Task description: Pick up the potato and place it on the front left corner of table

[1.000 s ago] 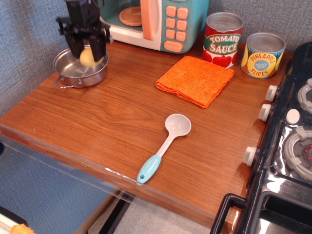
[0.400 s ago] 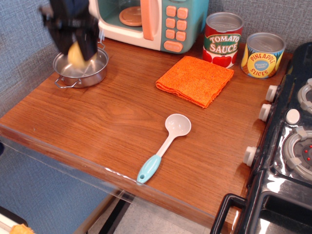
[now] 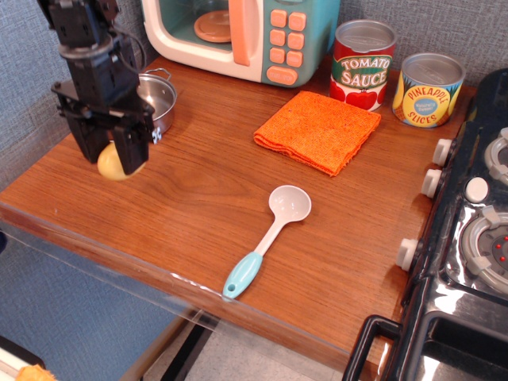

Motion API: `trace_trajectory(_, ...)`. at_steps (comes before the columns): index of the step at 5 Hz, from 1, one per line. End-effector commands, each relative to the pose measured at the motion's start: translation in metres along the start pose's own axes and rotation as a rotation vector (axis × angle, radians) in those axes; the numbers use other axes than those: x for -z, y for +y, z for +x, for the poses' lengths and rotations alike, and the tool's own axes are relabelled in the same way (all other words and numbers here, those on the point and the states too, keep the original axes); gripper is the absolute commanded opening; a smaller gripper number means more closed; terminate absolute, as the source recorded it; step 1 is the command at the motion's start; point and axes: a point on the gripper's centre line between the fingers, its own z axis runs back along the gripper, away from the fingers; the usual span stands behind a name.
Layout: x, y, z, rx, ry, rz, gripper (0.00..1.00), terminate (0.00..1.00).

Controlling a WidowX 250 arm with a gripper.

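The potato is a small pale yellow oval held between the black fingers of my gripper. The gripper is shut on it and holds it low over the left part of the wooden table, in front of the steel pot. I cannot tell whether the potato touches the wood. The arm hides the left side of the pot.
A toy microwave stands at the back. An orange cloth, a tomato sauce can and a pineapple can lie to the right. A spoon lies near the front edge. A black stove borders the right side.
The gripper lifted the potato out of the steel pot, moved left, then came forward and down over the left part of the table.
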Motion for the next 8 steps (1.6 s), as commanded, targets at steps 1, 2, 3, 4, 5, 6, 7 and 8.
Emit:
trace_trajectory(1, 0.015, 0.006, -0.009, -0.039, 0.042, 0.056, 0.0, 0.0)
trace_trajectory(2, 0.025, 0.009, -0.016, -0.054, 0.068, 0.065, 0.0, 0.0)
trace_trajectory(3, 0.029, 0.007, -0.016, -0.048, 0.073, 0.066, 0.0, 0.0)
trace_trajectory(4, 0.03, 0.005, -0.016, -0.041, 0.076, 0.069, 1.0, 0.0)
trace_trajectory(5, 0.009, 0.0, -0.014, -0.028, 0.025, 0.06, 1.0, 0.0)
trace_trajectory(6, -0.04, -0.006, -0.014, -0.007, -0.084, 0.063, 1.0, 0.0)
trace_trajectory(7, -0.073, -0.009, -0.017, -0.004, -0.125, 0.044, 1.0, 0.0)
trace_trajectory(8, -0.066, -0.009, -0.016, -0.006, -0.076, 0.054, 1.0, 0.0)
